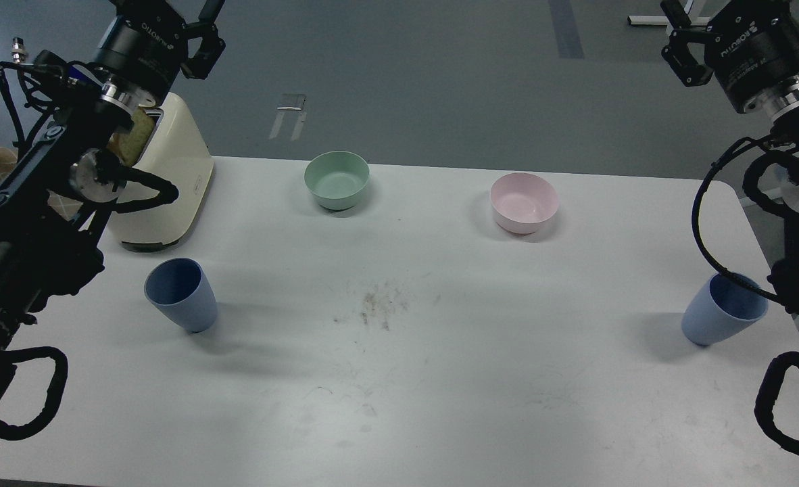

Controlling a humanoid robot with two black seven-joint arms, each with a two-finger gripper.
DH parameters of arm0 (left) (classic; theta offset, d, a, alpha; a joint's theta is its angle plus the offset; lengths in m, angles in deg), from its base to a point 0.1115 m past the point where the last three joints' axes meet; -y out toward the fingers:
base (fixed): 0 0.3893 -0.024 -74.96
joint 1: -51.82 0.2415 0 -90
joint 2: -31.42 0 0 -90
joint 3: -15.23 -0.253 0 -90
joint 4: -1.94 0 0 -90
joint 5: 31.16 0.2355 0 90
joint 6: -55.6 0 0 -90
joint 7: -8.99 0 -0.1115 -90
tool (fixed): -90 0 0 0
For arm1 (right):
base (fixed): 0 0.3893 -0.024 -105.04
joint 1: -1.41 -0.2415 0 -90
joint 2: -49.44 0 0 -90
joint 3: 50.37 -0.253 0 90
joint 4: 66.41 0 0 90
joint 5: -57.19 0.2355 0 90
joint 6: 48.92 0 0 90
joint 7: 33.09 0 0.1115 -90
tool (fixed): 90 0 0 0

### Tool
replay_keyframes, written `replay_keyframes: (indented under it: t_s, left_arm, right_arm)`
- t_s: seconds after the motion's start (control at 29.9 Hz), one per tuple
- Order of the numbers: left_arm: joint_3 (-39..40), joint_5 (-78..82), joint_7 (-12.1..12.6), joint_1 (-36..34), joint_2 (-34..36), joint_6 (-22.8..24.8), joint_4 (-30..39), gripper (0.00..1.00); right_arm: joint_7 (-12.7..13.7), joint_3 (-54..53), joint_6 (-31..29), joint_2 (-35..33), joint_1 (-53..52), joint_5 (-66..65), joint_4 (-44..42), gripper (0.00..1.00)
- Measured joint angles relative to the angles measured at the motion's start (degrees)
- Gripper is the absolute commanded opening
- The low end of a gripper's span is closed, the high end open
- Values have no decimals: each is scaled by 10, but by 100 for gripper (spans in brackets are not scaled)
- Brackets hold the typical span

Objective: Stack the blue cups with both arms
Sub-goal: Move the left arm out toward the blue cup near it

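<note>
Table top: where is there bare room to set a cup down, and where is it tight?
The widest bare patch is the table middle and near edge, between the left blue cup and right blue cup, in front of the green bowl and pink bowl. Another gap lies between the bowls. The far-left corner by the cream toaster is crowded.

White table (440, 392): left blue cup (182, 295), right blue cup (724, 318), both upright; green bowl (336, 179), pink bowl (524, 202) at back; cream toaster (170, 182) back-left; crumbs (379, 304) mid-table.
</note>
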State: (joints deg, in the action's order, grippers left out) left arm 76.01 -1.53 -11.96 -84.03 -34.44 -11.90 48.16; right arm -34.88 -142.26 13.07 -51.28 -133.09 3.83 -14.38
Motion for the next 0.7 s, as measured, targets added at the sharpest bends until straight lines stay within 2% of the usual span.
replay_keyframes:
  t_s: [0.37,0.7]
  left_arm:
    - [-2,-1,1,-1,-9,-3,0,98]
    - [-4,3,17,0,3,12,-3,97]
  right_arm:
    - [0,0,0,-1,-4,1,-4,100]
    - [2,-4,0,-15,4,17,-8,100]
